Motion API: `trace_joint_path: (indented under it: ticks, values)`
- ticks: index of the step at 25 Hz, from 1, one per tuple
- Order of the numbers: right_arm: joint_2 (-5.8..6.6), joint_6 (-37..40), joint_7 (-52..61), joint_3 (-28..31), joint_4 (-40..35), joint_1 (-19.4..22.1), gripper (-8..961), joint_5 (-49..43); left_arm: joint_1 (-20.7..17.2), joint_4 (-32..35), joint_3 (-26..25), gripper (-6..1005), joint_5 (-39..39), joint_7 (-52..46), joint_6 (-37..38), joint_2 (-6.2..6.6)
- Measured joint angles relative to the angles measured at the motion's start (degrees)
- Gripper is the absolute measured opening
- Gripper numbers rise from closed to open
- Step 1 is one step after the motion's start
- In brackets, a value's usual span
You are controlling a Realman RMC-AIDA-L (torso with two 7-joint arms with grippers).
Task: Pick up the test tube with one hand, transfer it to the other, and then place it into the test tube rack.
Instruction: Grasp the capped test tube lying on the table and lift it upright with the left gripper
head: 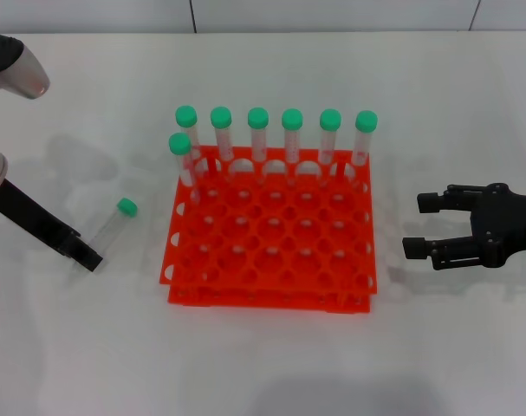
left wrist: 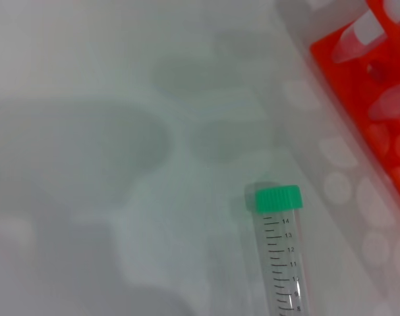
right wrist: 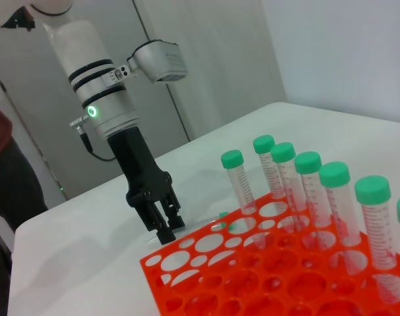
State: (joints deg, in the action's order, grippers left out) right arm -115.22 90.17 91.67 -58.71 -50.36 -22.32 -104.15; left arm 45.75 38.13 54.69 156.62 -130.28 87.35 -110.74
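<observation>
White tabletop (head: 271,364) carrying test tube rack (head: 271,260) at centre. Left gripper (head: 81,251) still w/o tube, fingers part open; right gripper (head: 427,227) idling spread at 3 o'clock. Test tube (head: 113,224) lying flat just beyond left tips, cap toward 1 o'clock.

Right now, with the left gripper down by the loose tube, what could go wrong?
The tube lies flat on the smooth table, so the left gripper, low at its bottom end, may nudge it into a roll instead of clamping it. It also lies close to the rack, so a sideways push might knock it against the edge. The right gripper waits open, far off.
</observation>
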Motion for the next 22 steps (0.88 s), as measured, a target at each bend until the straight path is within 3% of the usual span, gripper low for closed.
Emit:
trace_joint_path:
  ticks: [22]
  values:
    - [0.00,0.2,0.0,0.0,-0.4,0.6,825,0.0,1.5,0.3,0.1,394,0.6,-0.4,1.1,-0.05]
